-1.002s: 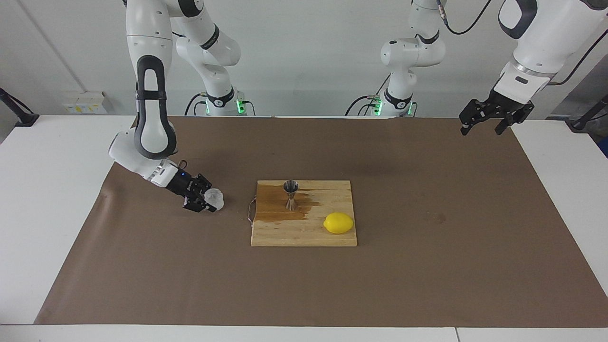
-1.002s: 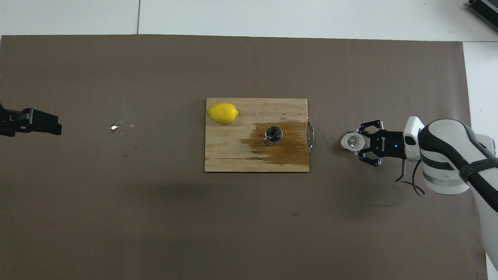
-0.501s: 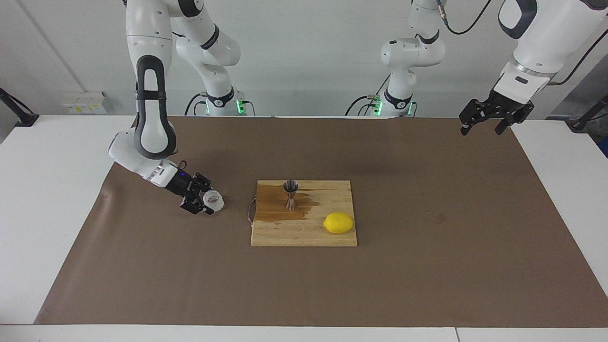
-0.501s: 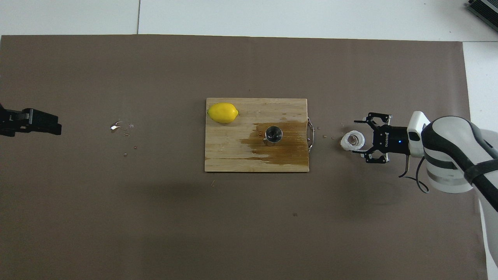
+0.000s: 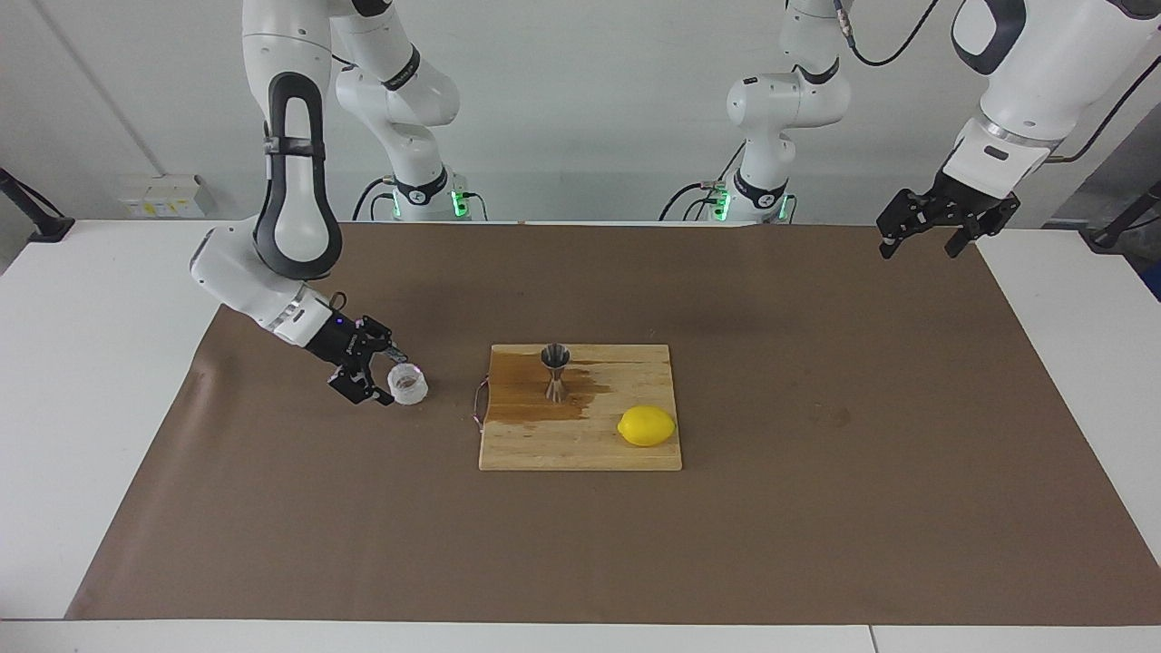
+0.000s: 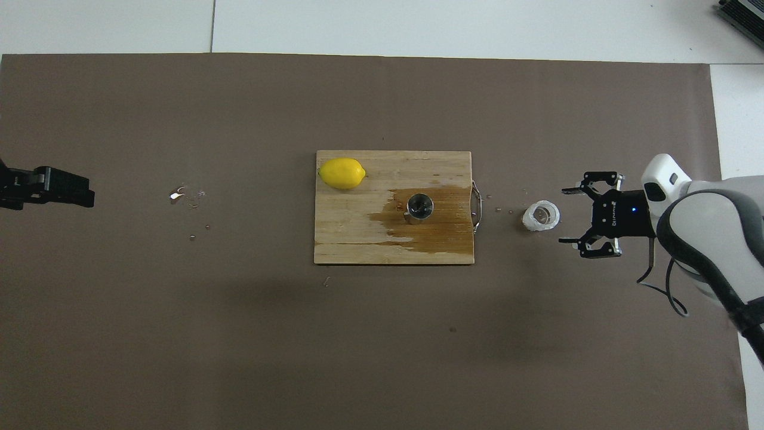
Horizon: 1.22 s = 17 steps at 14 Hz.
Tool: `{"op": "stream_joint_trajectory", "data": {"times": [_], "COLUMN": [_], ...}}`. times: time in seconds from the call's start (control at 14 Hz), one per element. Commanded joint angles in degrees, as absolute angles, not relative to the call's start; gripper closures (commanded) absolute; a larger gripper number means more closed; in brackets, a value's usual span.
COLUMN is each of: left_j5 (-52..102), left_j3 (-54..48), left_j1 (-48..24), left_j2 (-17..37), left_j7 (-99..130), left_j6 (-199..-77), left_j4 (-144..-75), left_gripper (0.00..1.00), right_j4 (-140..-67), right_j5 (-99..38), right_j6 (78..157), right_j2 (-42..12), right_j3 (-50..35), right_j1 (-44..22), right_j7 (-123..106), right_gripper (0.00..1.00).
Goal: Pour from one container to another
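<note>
Two arms share the table. The right gripper (image 6: pixel 570 216) sits low over the brown mat beside the glass cup (image 6: pixel 542 215), its fingers spread wide and clear of it; the cup stands upright on the mat by itself, between the gripper and the board (image 5: pixel 580 449). The jigger (image 5: pixel 555 370) stands upright on the board's wet, darkened patch, with a lemon (image 5: pixel 647 425) lying farther from the robots on the dry wood. The left gripper (image 5: pixel 918 238) waits open, raised over the mat's edge at its own end.
</note>
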<state>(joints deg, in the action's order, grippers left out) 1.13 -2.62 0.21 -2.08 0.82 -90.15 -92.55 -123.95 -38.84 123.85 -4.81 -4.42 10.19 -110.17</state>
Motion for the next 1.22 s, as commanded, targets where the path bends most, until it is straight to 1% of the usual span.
{"op": "stream_joint_trajectory", "data": {"times": [0.0,0.36,0.5,0.72,0.86,1.0,1.15], "left_j5": [1.41,1.41,1.41,1.41,1.41,1.41,1.41], "left_j3": [-2.72,-2.72,-2.72,-2.72,-2.72,-2.72,-2.72], "left_j1": [0.44,0.44,0.44,0.44,0.44,0.44,0.44], "left_j2": [-2.99,-2.99,-2.99,-2.99,-2.99,-2.99,-2.99], "left_j7": [0.97,0.97,0.97,0.97,0.97,0.97,0.97], "left_j6": [-90.35,-90.35,-90.35,-90.35,-90.35,-90.35,-90.35], "left_j4": [-93.52,-93.52,-93.52,-93.52,-93.52,-93.52,-93.52], "left_gripper": [0.0,0.0,0.0,0.0,0.0,0.0,0.0], "right_j4": [-124.72,-124.72,-124.11,-121.91,-120.51,-116.74,-111.73], "right_j5": [-30.8,-11.99,-6.62,1.74,2.2,1.33,0.36], "right_j6": [123.31,122.79,119.46,114.1,110.58,105.68,98.82], "right_j2": [-3.52,-0.45,0.79,0.97,1.05,2.19,5.52], "right_j3": [-4.48,-4.57,-4.57,-4.83,-4.92,-4.49,-3.96], "right_j1": [10.02,6.95,4.32,0.46,-0.44,0.44,1.75], "right_j7": [-95.42,-62.12,-46.14,-21.35,-9.2,-2.58,3.32], "right_gripper": [0.0,0.0,0.0,0.0,0.0,0.0,0.0]}}
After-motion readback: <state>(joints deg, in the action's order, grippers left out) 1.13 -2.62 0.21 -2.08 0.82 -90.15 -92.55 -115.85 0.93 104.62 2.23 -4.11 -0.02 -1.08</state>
